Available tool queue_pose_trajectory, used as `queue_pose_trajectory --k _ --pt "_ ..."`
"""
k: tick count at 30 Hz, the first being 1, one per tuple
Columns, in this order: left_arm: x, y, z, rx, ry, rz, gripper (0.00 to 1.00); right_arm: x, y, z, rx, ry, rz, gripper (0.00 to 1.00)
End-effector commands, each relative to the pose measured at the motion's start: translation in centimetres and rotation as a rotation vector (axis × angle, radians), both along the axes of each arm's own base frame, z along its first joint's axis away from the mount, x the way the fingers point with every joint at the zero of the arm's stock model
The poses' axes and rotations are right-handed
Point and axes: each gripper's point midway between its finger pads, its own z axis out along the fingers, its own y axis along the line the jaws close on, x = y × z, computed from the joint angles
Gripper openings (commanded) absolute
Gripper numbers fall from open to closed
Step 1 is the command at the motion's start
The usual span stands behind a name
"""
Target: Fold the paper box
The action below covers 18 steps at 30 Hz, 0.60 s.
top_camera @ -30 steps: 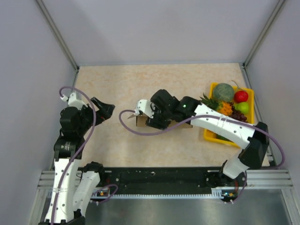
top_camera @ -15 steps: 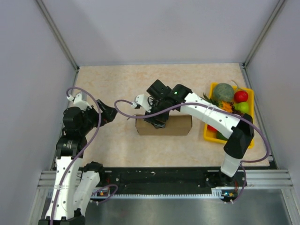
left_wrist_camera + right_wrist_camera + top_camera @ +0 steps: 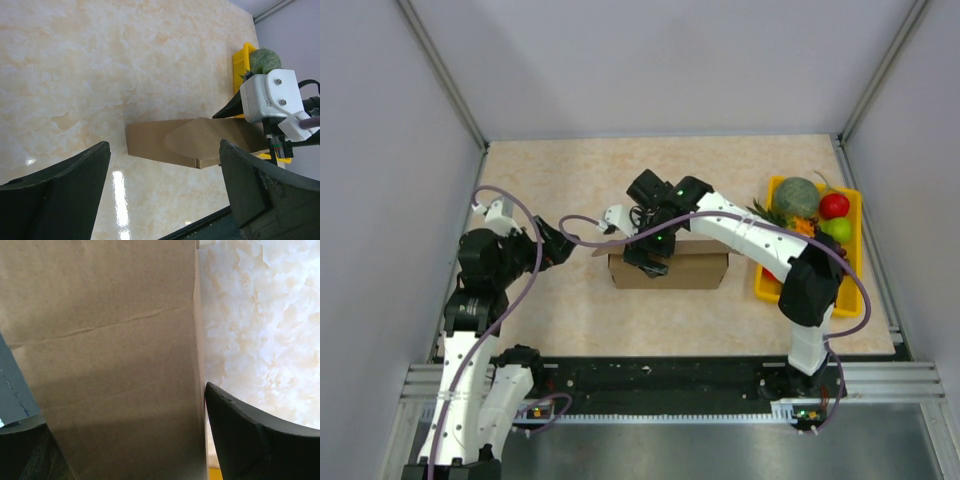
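The paper box [image 3: 695, 270] is a small brown carton standing on the marble table, its long side running left to right. My right gripper [image 3: 653, 255] reaches down over its left part. In the right wrist view the box [image 3: 110, 340] fills the gap of that gripper [image 3: 117, 405], and both dark fingers [image 3: 250, 440] lie against its sides. My left gripper [image 3: 560, 245] hovers open to the left of the box, apart from it. The left wrist view looks between the wide jaws of this gripper [image 3: 165, 145] at the box's end [image 3: 150, 142] and a rounded flap lying on top.
A yellow tray [image 3: 765, 285] holding several fruits stands to the right of the box; its corner [image 3: 239, 55] also shows in the left wrist view. Grey walls enclose the table on three sides. A black rail runs along the near edge.
My right arm has swung back, uncovering the box's right part, while its gripper stays over the left end. My left gripper has crept right toward the box, still open.
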Motion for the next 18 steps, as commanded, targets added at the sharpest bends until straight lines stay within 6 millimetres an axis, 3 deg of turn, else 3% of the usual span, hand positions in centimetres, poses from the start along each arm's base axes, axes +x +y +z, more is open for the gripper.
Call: queue_pose_trajectory --k 1,10,18 --pt "0.4 -0.4 1.2 0.005 -0.077 -0.035 0.94 1.2 0.8 1.3 0.069 -0.009 0.024 0.82" --pt "0.6 -0.5 1.0 0.004 -0.076 -0.042 0.94 2.2 0.6 3.7 0.105 -0.075 0.010 0.93" --pt "0.8 -1.0 0.3 0.008 -0.084 -0.081 0.94 2.3 0.6 5.6 0.142 -0.113 0.014 0.97"
